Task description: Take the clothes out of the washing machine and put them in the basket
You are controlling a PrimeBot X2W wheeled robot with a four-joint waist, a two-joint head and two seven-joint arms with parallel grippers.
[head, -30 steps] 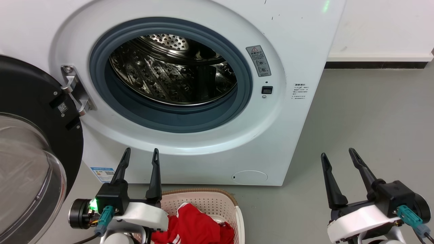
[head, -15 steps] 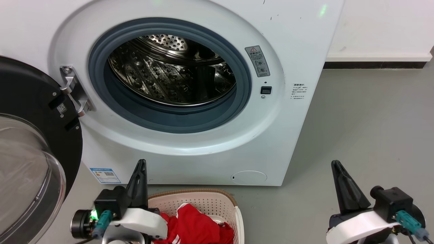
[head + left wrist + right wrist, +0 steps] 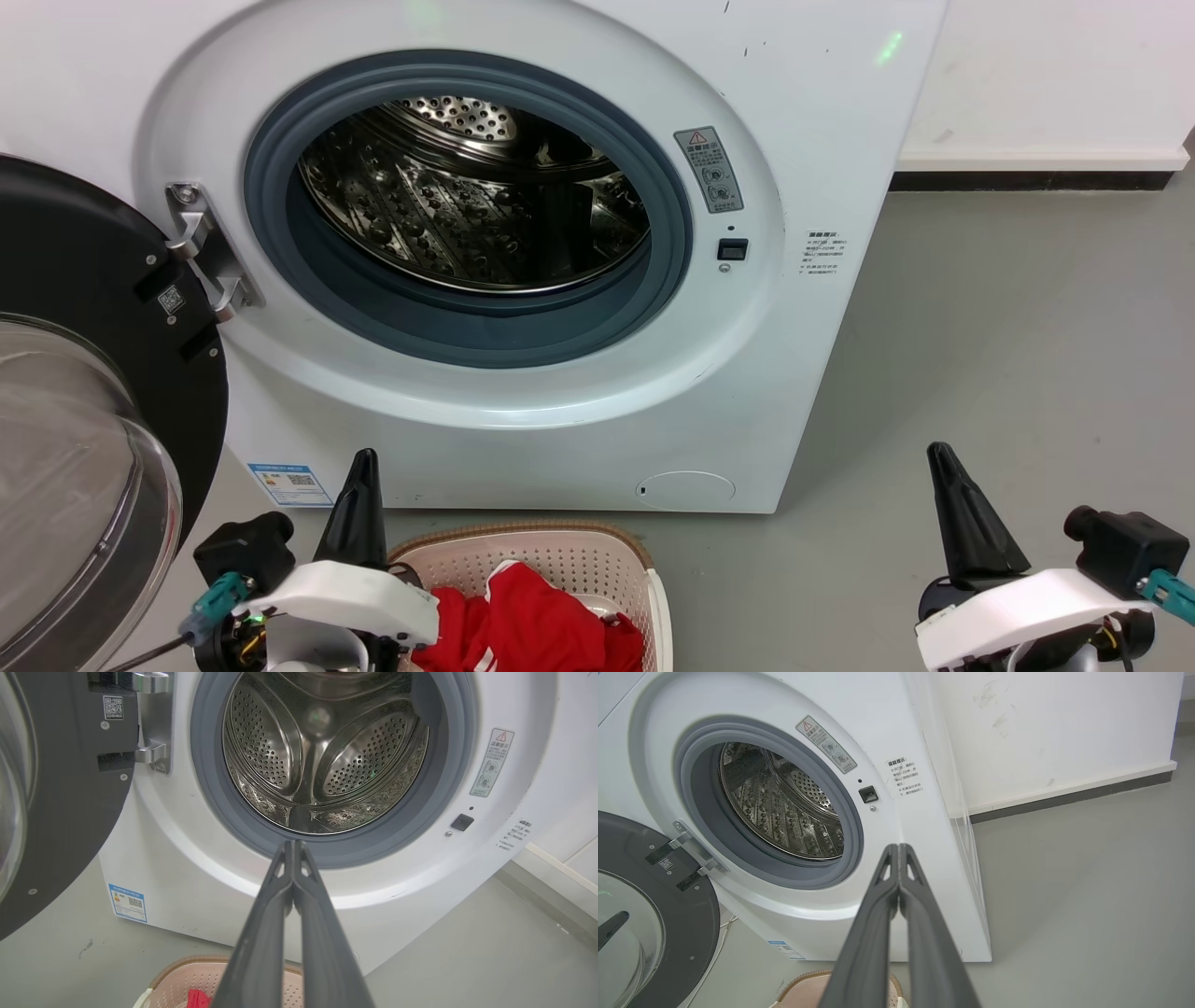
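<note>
The white washing machine (image 3: 822, 112) stands before me with its grey ring around a bare steel drum (image 3: 467, 205). Its round door (image 3: 84, 392) hangs wide at the left. On the floor below sits the cream basket (image 3: 560, 551) holding the red clothes (image 3: 541, 625). My left gripper (image 3: 362, 462) is shut beside the basket's left rim, holding nothing. My right gripper (image 3: 938, 457) is shut over bare floor at the right. In the left wrist view the shut left gripper (image 3: 293, 844) points at the drum (image 3: 322, 760); the basket (image 3: 182, 980) shows below. The right gripper (image 3: 898, 848) is shut too.
Grey floor (image 3: 1008, 355) stretches to the right of the machine, up to a white wall with a dark skirting strip (image 3: 1027, 179). The open door (image 3: 649, 905) takes up the left side.
Both grippers closed from open a second ago, drew back and turned on their wrists. The clothes, basket and machine stayed put.
</note>
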